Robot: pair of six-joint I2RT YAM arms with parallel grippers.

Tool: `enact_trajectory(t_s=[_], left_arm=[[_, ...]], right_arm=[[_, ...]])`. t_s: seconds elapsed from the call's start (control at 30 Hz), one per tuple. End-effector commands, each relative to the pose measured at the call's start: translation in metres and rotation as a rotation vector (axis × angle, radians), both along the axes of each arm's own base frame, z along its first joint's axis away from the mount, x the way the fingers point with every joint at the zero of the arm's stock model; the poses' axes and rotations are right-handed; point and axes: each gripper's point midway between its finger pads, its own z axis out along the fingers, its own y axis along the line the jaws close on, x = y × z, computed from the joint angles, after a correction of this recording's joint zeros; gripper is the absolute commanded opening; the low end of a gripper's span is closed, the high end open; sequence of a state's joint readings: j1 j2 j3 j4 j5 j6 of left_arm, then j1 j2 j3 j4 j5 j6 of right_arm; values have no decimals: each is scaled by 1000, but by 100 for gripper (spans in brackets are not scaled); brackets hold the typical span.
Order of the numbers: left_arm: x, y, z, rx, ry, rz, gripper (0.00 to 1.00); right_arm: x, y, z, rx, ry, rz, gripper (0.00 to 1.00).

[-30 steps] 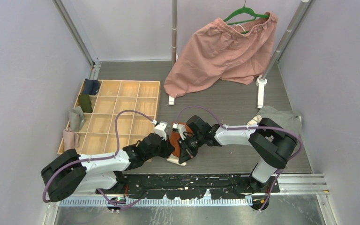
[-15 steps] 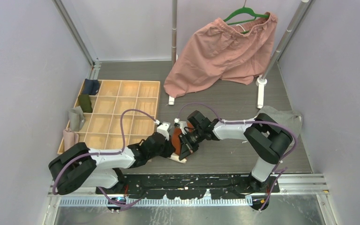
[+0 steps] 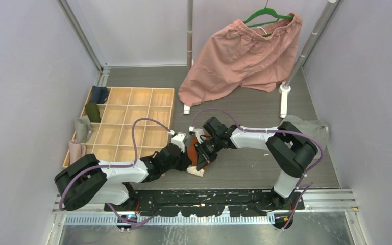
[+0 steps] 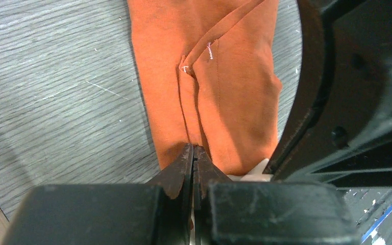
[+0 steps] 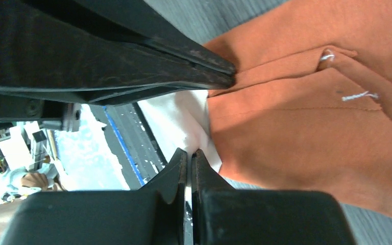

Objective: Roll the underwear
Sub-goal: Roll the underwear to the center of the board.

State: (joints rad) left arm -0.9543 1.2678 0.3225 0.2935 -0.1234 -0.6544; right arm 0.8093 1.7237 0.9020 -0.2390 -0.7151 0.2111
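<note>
Left wrist view, bottom centre: left gripper clamped on a fold of the orange underwear; right gripper pinched together on its white trim.

Rust-orange underwear, folded into a narrow strip, cream-white trim at one end, flat on grey table

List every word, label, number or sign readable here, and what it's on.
None readable. The rust-orange underwear shows only white stitches, no label; the pink shorts and wooden tray bear no print. The clutter at the left of the right wrist view is too blurred to read.
</note>
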Motion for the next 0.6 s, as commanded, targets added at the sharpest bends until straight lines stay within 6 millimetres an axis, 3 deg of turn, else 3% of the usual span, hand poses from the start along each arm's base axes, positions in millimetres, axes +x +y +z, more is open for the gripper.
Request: enact_trajectory(t_s=[0.0,0.2,0.57], left_arm=[[3,3,-1,22,-4,12,1],[4,1,5,8,-8,15,1],[8,11,73,-83,-149,27,1]], right_arm=[[11,-6,-12,-63,-34,-10,6],[15,-12,-26,-117,-41,-37,5],[21,-18,-40,-182,-19,-86,5]])
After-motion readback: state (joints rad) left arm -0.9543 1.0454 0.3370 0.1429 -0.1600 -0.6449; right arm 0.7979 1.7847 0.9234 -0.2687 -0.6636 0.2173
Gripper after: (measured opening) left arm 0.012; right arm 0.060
